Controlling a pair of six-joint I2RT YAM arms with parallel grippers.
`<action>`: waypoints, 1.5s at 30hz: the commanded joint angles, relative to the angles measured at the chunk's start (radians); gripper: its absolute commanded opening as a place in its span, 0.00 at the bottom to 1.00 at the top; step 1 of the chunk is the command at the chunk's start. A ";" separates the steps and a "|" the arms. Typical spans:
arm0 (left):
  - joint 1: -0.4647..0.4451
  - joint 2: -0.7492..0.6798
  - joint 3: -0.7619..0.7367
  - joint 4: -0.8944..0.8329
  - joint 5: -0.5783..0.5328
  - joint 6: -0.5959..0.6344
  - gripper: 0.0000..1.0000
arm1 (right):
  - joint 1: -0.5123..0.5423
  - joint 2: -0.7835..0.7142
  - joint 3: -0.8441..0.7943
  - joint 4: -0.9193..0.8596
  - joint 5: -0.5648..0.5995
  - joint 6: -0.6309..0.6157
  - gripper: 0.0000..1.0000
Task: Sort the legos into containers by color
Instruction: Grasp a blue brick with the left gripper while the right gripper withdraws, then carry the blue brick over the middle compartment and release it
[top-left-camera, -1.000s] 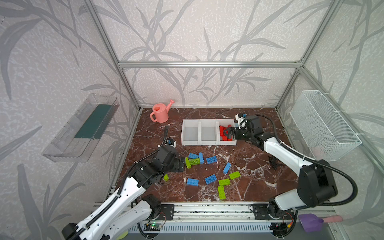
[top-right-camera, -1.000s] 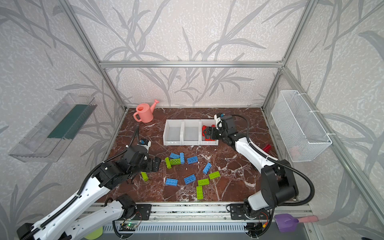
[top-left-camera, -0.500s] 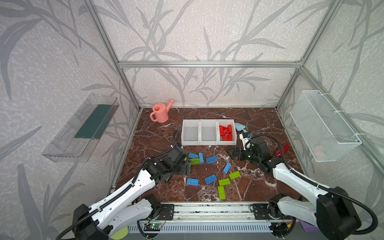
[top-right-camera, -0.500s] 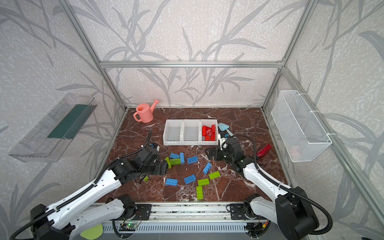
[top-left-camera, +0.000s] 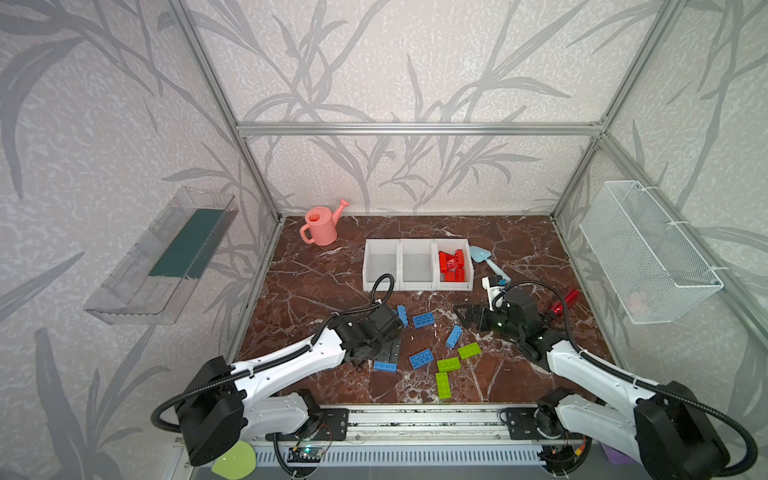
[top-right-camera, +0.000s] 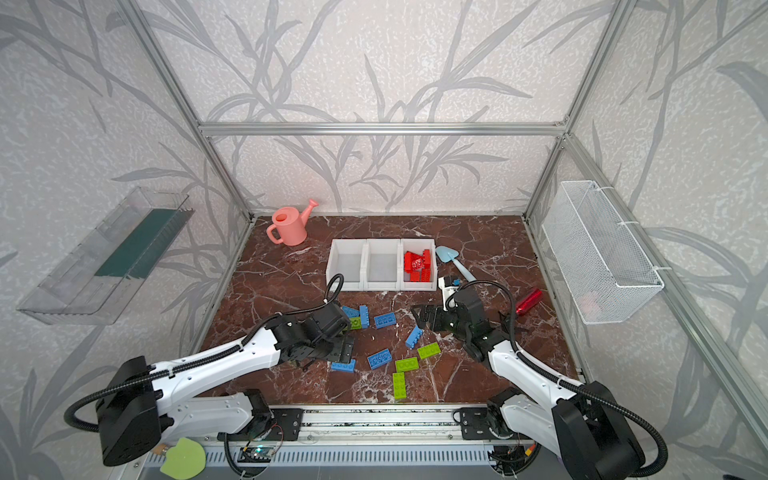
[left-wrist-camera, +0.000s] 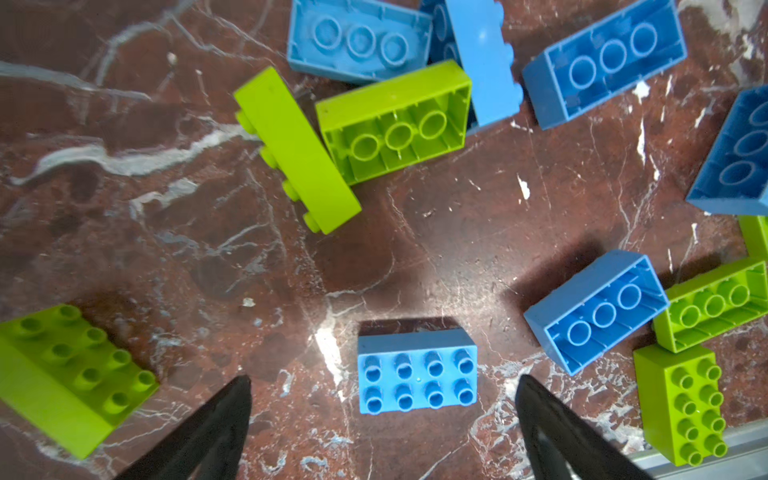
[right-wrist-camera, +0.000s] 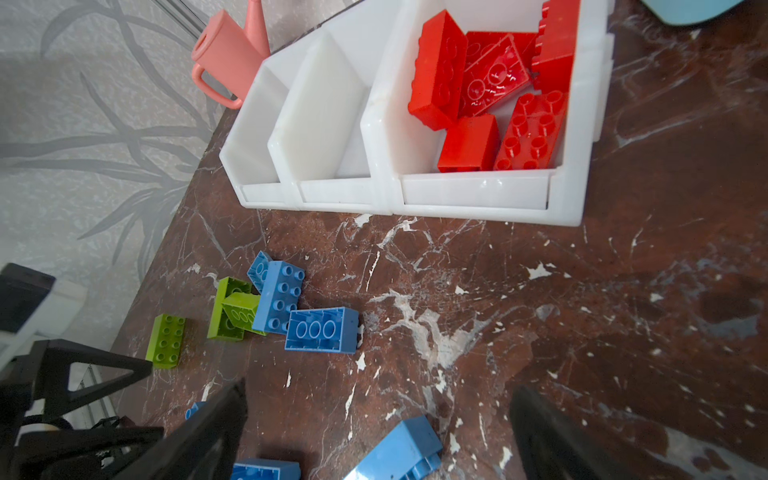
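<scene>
I have the left gripper (left-wrist-camera: 383, 377) wide open and empty, with a studs-up blue lego (left-wrist-camera: 417, 372) on the marble tabletop (left-wrist-camera: 415, 249) between its jaws, long axis running finger to finger; the right gripper (right-wrist-camera: 378, 384) is also open and empty, near a tipped blue lego (right-wrist-camera: 399, 451).

the left arm (top-right-camera: 232, 361) covers most of a green lego (top-right-camera: 355, 323); a pinkish thing (top-left-camera: 636, 302) in the wire basket (top-left-camera: 665, 249) is too blurred to name.

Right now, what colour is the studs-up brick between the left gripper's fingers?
Blue. The brick shows best in the left wrist view.
</scene>
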 joint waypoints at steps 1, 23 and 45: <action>-0.036 0.047 -0.028 0.070 0.036 -0.028 0.99 | 0.004 0.012 0.001 0.038 0.009 -0.002 0.99; -0.076 0.174 -0.041 0.098 0.013 -0.047 0.60 | 0.004 0.026 0.005 0.043 0.004 0.010 0.99; 0.076 0.162 0.396 -0.100 -0.107 0.154 0.52 | 0.009 -0.006 -0.015 0.062 0.008 0.029 0.99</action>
